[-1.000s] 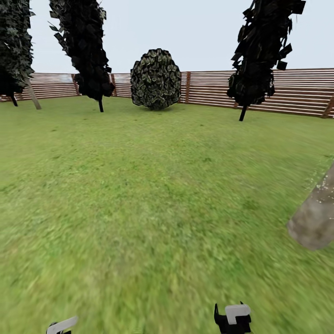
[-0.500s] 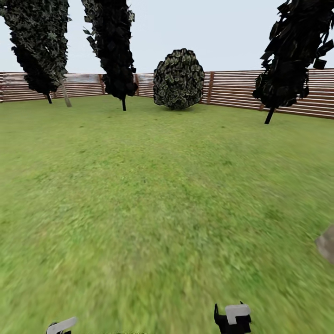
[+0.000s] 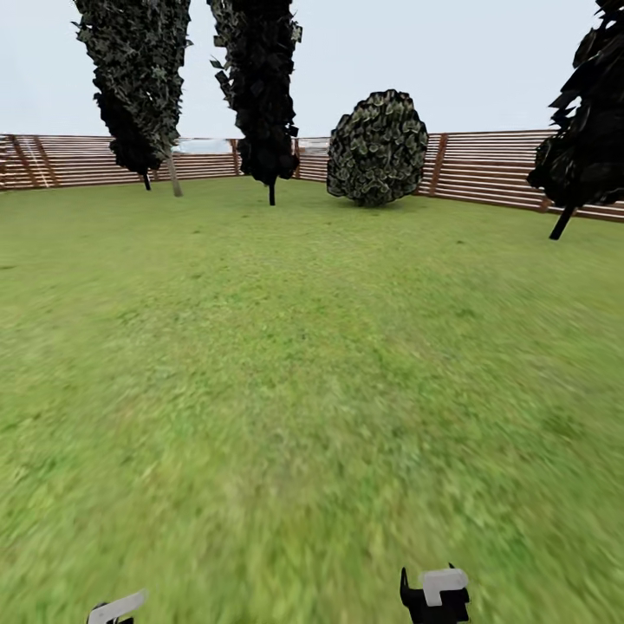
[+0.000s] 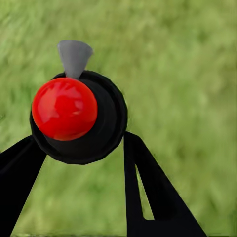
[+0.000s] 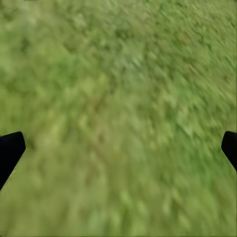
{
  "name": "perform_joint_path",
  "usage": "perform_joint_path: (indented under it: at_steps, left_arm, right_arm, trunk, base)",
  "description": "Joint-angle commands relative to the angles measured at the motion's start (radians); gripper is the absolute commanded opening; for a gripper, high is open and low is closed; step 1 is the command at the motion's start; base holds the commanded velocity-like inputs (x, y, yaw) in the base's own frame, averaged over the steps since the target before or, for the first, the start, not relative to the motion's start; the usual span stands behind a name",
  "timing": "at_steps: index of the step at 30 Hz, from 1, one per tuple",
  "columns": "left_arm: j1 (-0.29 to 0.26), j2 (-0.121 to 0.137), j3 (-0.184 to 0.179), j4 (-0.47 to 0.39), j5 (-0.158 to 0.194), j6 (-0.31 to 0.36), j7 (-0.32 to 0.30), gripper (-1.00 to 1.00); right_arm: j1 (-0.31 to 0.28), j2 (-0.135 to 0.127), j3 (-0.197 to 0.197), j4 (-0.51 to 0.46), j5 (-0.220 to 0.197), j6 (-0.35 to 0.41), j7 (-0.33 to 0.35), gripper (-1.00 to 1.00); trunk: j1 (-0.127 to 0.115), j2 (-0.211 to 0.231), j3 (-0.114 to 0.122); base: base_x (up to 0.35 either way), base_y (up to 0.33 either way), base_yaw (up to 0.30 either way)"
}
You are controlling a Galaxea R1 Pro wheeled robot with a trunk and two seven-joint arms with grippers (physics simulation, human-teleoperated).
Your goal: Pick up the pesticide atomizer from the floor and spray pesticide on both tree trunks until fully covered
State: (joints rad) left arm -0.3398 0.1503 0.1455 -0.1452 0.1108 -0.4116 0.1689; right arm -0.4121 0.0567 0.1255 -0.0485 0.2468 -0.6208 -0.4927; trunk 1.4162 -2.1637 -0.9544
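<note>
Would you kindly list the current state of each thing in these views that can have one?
Dark bottle-shaped pesticide atomizer with a red top: held between the left tool's black fingers, above the grass.
Left tool: shut on the atomizer.
Right tool: open, nothing between its fingertips.
Round dark-leaved bush: upright by the brown slat wooden fence.
Green lawn: no white specks visible.

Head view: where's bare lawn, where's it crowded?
Bare lawn runs from the robot up to the plants. Crowded along the fence: two dark conifers, round bush, another conifer at the right edge.
</note>
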Motion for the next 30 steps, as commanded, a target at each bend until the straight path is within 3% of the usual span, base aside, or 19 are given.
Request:
perform_joint_path:
  at_steps: [1,30]
  left_arm:
    - [-0.001,0.000,-0.002,0.001,0.010,-0.004,-0.002,-1.00]
    - [-0.001,0.000,-0.003,0.001,0.010,-0.004,-0.002,-1.00]
  right_arm:
    - [-0.001,0.000,0.008,0.001,0.003,0.001,-0.010,1.00]
    - [-0.001,0.000,0.008,0.001,0.003,0.001,-0.010,1.00]
  trunk:
    - [0.000,0.000,-0.001]
    - [0.000,0.000,-0.001]
  base:
    - [0.000,0.000,0.285]
    - [0.000,0.000,0.285]
